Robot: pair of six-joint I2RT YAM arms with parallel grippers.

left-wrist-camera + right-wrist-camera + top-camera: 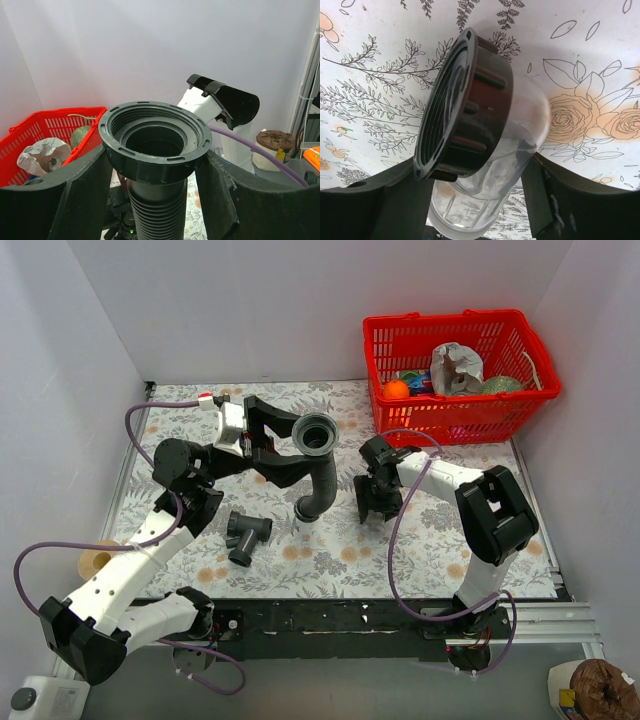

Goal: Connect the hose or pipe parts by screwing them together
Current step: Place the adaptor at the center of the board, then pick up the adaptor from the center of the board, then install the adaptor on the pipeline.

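Left jaws pinch the light, bendy hose (pixel 325 478) by its hard collar (pixel 150 167); whether right jaws grip the slippery clear elbow (pixel 520 140), I cannot tell.

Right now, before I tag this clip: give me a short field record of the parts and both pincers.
left pincer: shut on black ribbed hose near its upturned open end
T fitting: lying on the tablecloth, untouched, apart from the hose
right pincer: straddling clear elbow with black nut; grip unclear
join: not yet made
red basket: rear right corner
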